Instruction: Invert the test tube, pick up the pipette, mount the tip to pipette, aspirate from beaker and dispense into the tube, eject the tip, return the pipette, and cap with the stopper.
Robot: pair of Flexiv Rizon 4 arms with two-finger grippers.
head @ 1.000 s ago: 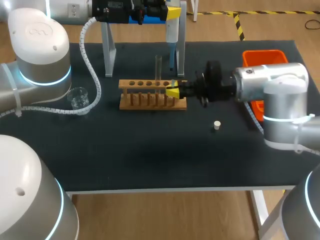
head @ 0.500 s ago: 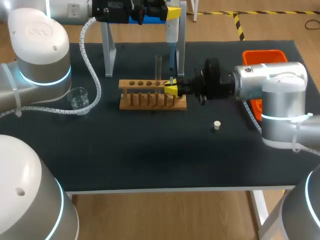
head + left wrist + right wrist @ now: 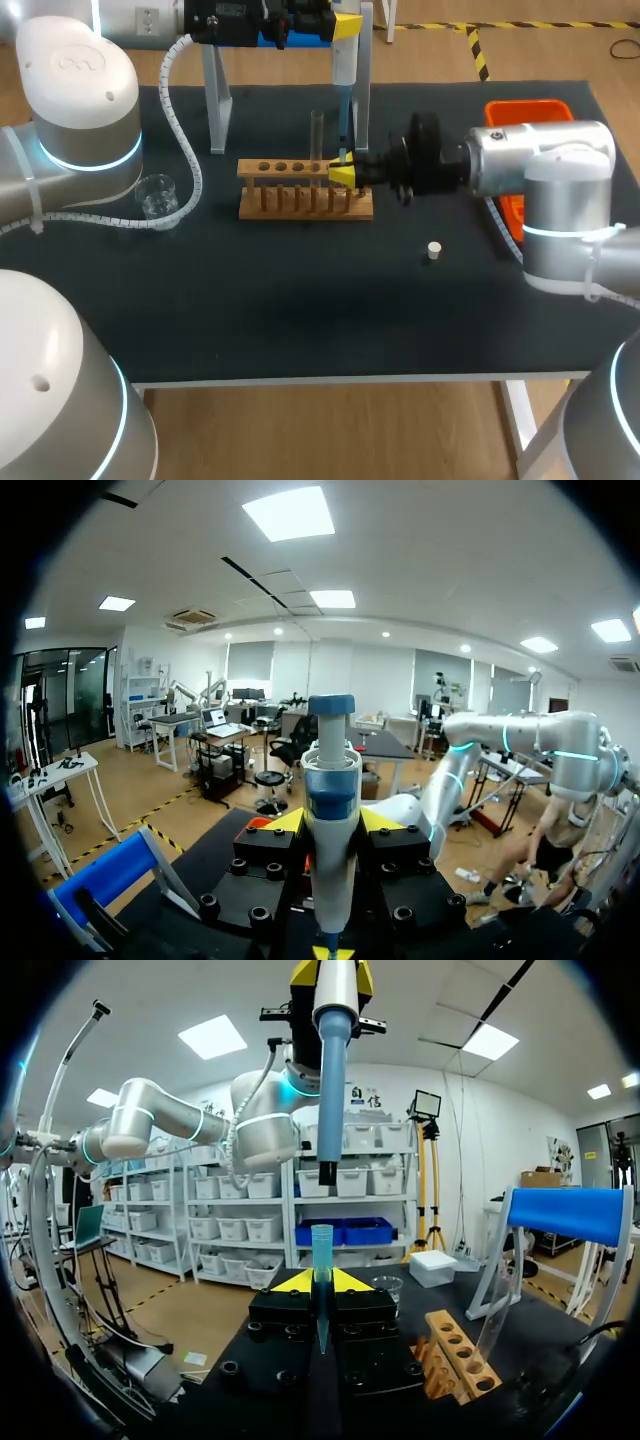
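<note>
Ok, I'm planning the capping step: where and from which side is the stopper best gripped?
Take the stopper across its round sides, probably straight down from above: it stands alone on the table, short and low, so a sideways approach would likely scrape the surface.

This is a laboratory, and the glassware around me says so. On the black-topped table point(image 3: 300, 300) stands a wooden test-tube rack with a row of holes point(image 3: 305, 190), with a clear glass test tube point(image 3: 316, 130) upright in it. Well to the rack's left sits a small clear glass beaker point(image 3: 157, 195). Above the rack's right end hangs a blue-and-white pipette point(image 3: 343, 75), with a translucent blue pipette tip point(image 3: 321, 1260) just beneath it.
</note>
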